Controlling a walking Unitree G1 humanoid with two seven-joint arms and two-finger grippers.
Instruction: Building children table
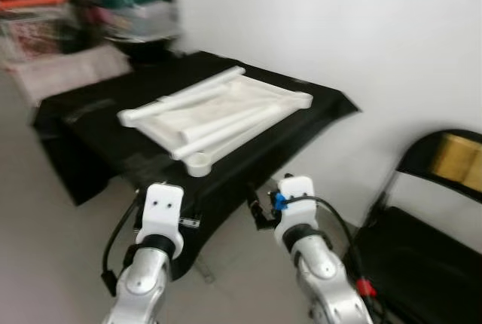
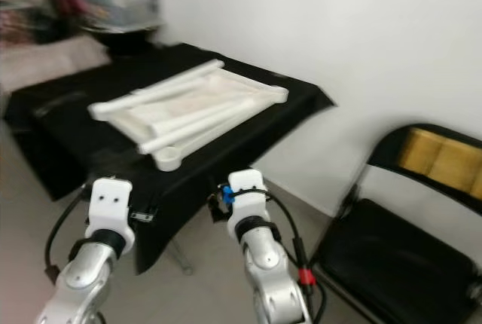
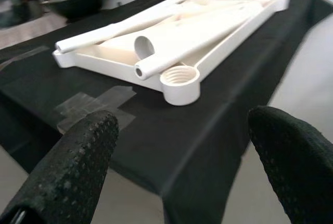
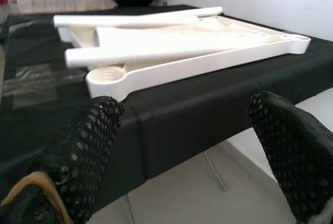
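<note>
White tabletop (image 1: 226, 109), upside down on black-draped table (image 1: 90, 124), legs (image 1: 226, 126) lying loose on it. Left gripper (image 3: 177, 182), right gripper (image 4: 182, 177) near table's front edge, fingers apart, empty.

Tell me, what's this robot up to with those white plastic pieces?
Nothing is being handled yet. The robot stands before a table draped in black cloth, where an upside-down white tabletop lies with several loose white legs resting on it. A threaded corner socket faces the robot. The left gripper and right gripper are both open, held short of the table edge.
</note>
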